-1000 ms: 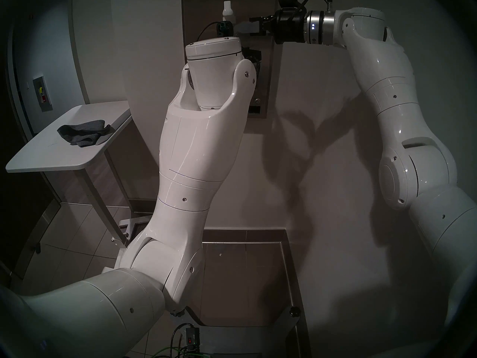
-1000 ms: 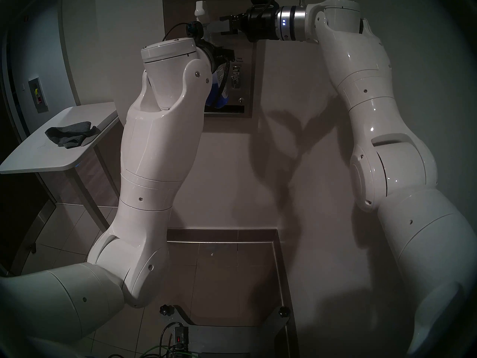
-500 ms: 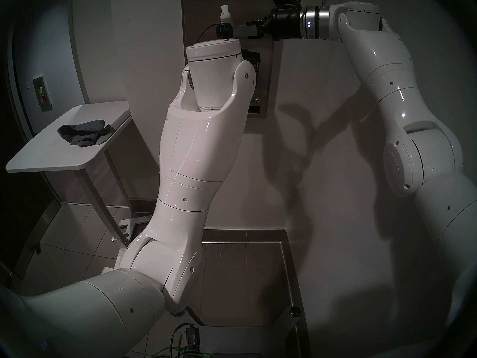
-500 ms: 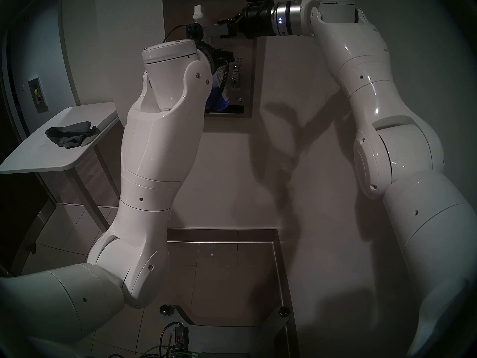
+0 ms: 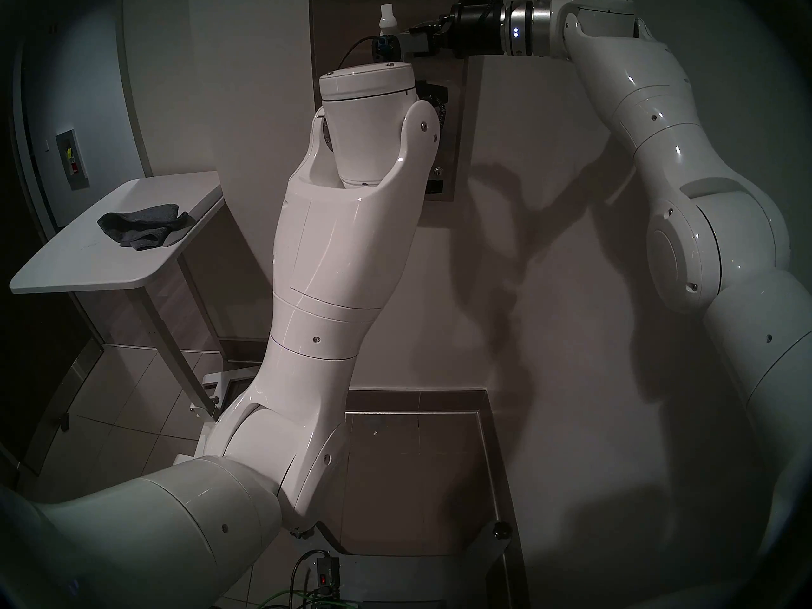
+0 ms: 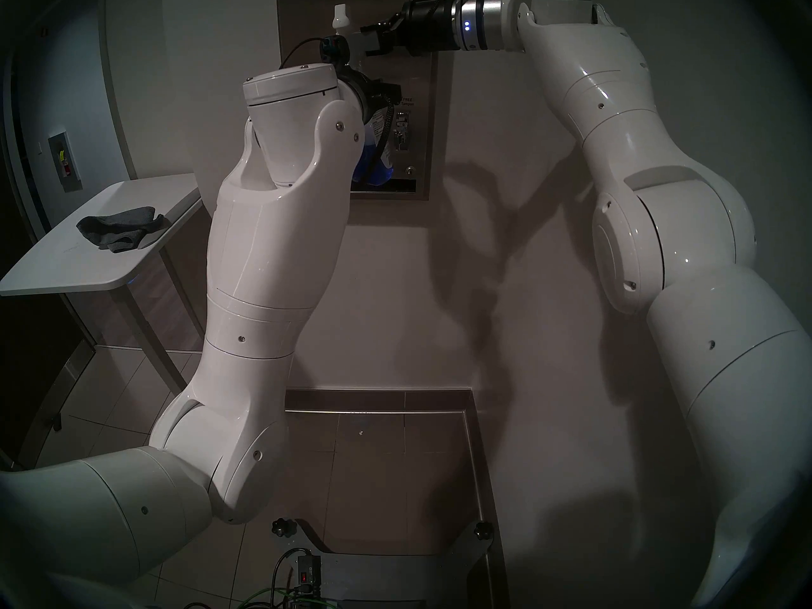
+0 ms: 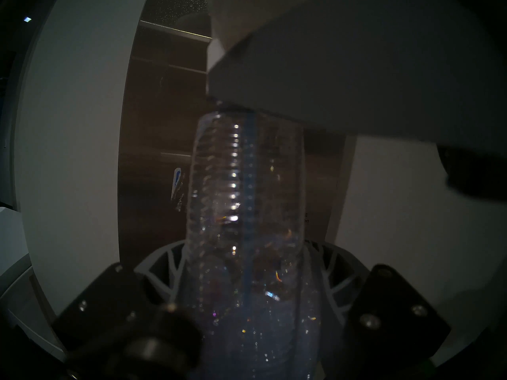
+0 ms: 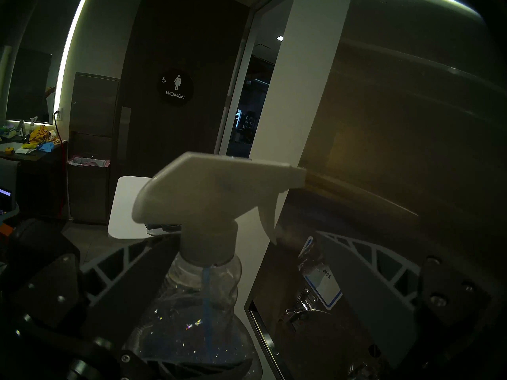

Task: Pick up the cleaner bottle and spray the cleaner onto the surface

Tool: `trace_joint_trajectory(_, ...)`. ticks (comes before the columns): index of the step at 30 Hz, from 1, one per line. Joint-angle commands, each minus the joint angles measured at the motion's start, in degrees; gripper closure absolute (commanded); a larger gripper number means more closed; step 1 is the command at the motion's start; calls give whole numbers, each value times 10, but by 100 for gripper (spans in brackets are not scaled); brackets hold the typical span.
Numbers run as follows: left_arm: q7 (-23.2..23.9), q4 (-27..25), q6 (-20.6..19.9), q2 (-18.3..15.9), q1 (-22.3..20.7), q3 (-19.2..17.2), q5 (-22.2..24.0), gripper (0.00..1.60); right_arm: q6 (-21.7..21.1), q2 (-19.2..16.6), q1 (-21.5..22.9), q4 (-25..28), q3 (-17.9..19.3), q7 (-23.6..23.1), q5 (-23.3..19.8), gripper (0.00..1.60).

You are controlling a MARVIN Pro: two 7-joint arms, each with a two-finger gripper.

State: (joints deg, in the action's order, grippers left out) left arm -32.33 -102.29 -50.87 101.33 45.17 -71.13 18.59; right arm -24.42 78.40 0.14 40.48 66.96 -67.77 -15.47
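Head left view, arms: two white robot arms rise toward a steel wall dispenser (image 5: 459,124).
Head left view, right gripper (image 5: 417,34): held level at the top of the picture, its tips beside the white spray head (image 5: 386,17) of the cleaner bottle.
Head left view, left gripper: hidden behind the left arm's wrist housing.
Head left view, side table (image 5: 88,265): well off to the left of both grippers, with a dark grey cloth (image 5: 143,230) lying on it.

Head right view, cleaner bottle (image 6: 373,155): blue liquid shows just past the left wrist, in front of the dispenser front.
Head right view, right gripper (image 6: 369,34): above the left wrist, its fingers reaching the bottle's top.

Left wrist view, left gripper (image 7: 247,275): both fingers are clamped on the clear ribbed bottle body (image 7: 244,193), which stands upright between them.
Left wrist view, the surface (image 7: 153,138): brushed steel directly behind the bottle, with a blue-edged sticker (image 7: 177,183) beside it.

Right wrist view, right gripper (image 8: 247,261): fingers spread wide, one on each side of the bottle neck (image 8: 205,250); contact cannot be told.
Right wrist view, nozzle (image 8: 299,175): points at the steel front (image 8: 397,151), close to it.
Right wrist view, background: beyond the gripper, a dark door bearing a round "WOMEN" sign (image 8: 175,87).
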Motion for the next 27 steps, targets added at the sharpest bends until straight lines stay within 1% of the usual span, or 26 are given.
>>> trace_joint_trajectory(1,2,-27,16,6,-39,-2,-4,160,25,29,55,-31,10,-7,-10,0)
trace_joint_trajectory(6,3,-27,16,6,-39,-2,-4,160,37,47,69,-63,14,-11,-16,0)
trace_joint_trajectory(11,3,-28,16,6,-39,-2,-5,160,38,66,81,-98,20,-16,-23,0)
trace_joint_trajectory(15,4,-28,17,6,-39,-2,-6,160,36,77,89,-127,18,-23,-22,0)
trace_joint_trajectory(24,6,-28,19,6,-40,-2,-8,160,40,90,103,-181,15,-41,-20,0)
trace_joint_trajectory(27,6,-28,19,6,-40,-2,-8,160,40,92,107,-190,12,-44,-17,0)
